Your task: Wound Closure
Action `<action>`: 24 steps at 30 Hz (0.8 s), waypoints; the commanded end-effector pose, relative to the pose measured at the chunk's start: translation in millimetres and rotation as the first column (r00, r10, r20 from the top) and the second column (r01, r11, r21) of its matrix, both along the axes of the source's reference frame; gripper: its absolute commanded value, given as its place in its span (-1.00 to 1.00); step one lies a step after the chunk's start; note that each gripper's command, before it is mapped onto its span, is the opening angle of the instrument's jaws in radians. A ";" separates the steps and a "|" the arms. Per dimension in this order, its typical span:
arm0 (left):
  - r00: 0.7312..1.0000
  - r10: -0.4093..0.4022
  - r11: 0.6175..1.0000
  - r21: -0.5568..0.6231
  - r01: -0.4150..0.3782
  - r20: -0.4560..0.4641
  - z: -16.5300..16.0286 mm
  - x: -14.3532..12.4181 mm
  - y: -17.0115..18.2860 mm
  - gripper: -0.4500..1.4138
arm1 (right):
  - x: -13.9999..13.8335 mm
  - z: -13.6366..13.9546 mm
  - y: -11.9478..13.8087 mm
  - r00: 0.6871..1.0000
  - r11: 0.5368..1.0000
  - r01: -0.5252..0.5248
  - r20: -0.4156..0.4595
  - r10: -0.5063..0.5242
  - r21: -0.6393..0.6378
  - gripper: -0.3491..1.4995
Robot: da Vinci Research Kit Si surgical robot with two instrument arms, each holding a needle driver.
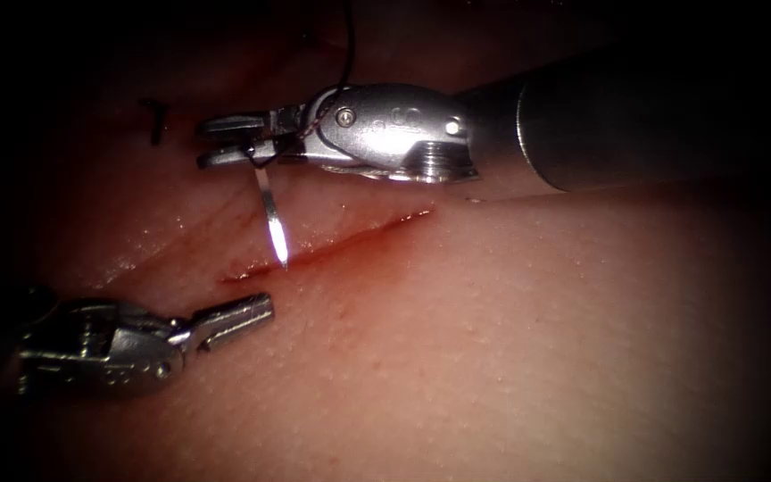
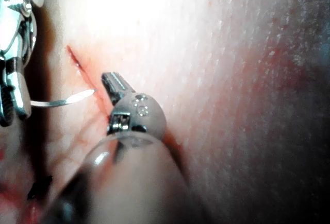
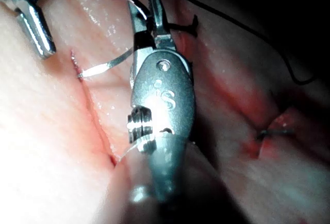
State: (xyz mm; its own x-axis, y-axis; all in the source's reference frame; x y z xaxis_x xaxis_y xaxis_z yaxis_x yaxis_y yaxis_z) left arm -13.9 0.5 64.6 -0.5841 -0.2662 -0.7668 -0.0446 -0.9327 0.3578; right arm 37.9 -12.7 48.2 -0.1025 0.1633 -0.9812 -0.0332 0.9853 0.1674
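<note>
Needle point(image 1: 271, 214) hangs from the right tool point(image 1: 234, 141), whose jaws are clamped on its thread end, so the curve drops away from them and the point rests at the cut point(image 1: 332, 243), though whether it has entered the tissue point(image 1: 510, 339) is hard to make out. Dark thread point(image 1: 347, 54) runs from those jaws over the tool's body and is lost in the shadow beyond. On the near side of the cut the left tool point(image 1: 238, 319) holds nothing, jaws closed together just short of the needle point, and a stitch point(image 1: 155, 119) beyond the right tool's jaws is dim.
</note>
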 end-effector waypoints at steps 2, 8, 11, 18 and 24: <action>1.000 -0.011 1.000 0.013 0.012 -0.025 1.9 -0.9 0.6 -0.93 | 2.0 0.8 1.2 1.000 1.000 0.001 -0.011 -0.001 -0.020 -1.00; 0.991 0.018 0.998 0.056 -0.010 -0.132 5.9 -1.9 -0.6 -0.89 | 3.5 1.2 1.6 1.000 0.996 0.007 -0.020 -0.009 -0.092 -1.00; 0.987 0.038 0.996 0.091 -0.024 -0.154 6.9 -1.9 -1.5 -0.84 | 3.4 1.6 1.6 1.000 0.994 0.009 -0.011 -0.010 -0.107 -1.00; 0.984 0.056 0.992 0.124 -0.035 -0.167 6.8 -2.0 -2.5 -0.84 | 3.3 2.5 1.1 1.000 0.989 0.011 0.008 -0.010 -0.144 -1.00; 0.986 0.063 0.989 0.140 -0.041 -0.157 5.5 -1.8 -3.1 -0.80 | 3.1 3.7 0.6 0.999 0.982 0.000 0.033 0.007 -0.189 -1.00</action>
State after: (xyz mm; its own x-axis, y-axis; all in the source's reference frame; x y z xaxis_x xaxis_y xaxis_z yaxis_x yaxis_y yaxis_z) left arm -15.2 -2.8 69.4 -0.6913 -0.1985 -0.6948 0.0535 -0.9730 0.2247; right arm 40.1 -12.6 51.6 -0.0640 -0.0244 -0.9977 -0.0399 0.9990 -0.0218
